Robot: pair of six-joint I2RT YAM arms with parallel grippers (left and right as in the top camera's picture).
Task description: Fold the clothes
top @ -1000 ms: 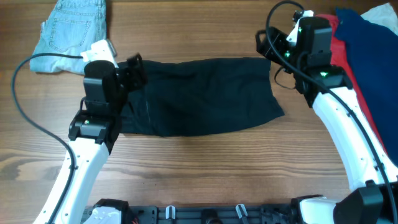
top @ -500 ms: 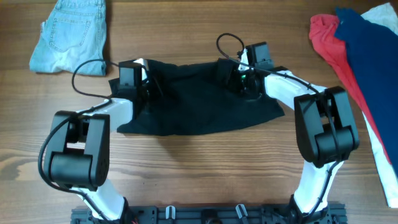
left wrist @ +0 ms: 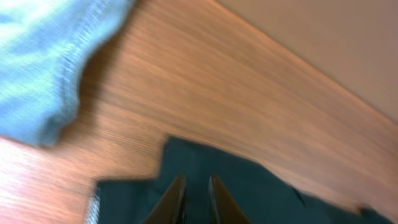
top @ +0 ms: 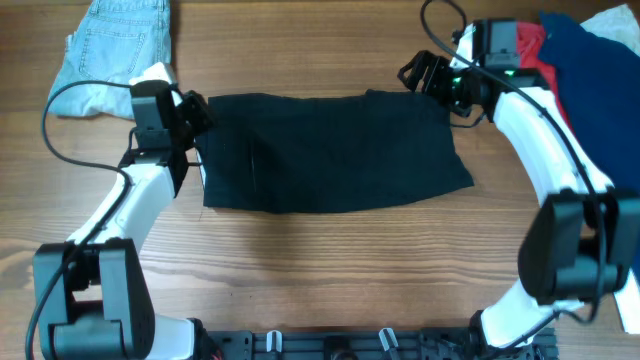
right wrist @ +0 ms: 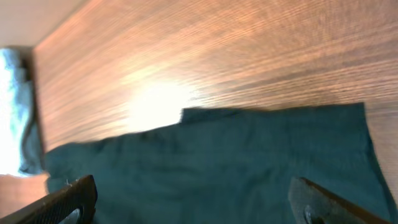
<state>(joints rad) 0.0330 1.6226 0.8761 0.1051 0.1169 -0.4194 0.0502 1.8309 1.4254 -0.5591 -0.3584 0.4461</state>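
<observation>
**Table stock: one black garment laid flat, three side lots**

Item 1. We list the clothes (top: 330, 150), one large plain black fabric garment. It lies spread flat as a wide, rough rectangle across the middle of the brown wood-grain table (top: 330, 270). Its long edges run left to right, and its lower right corner juts out a little past the rest. A faint upright seam shows near its left end.

Item 2. We record the left gripper (left wrist: 196, 186) at the garment's upper left corner. Its fingers stand narrow, almost together, with black fabric beneath them. We cannot tell whether any cloth is pinched in the slim gap.

Item 3. We record the right gripper (right wrist: 191, 190) by the garment's upper right corner. Its fingers are spread wide and hold nothing. Its wrist view shows the black cloth lying flat on the wood below and beyond them.

Item 4. We enter a pair of light-blue denim shorts (top: 120, 45), rumpled, at the far left of the table. It sits near the left gripper and apart from the black garment.

Item 5. We enter a red garment (top: 540, 60) at the far right, partly under a navy-blue garment (top: 590, 90). A white cloth (top: 620, 22) shows at that corner beside them. All three lie apart from the black garment.
</observation>
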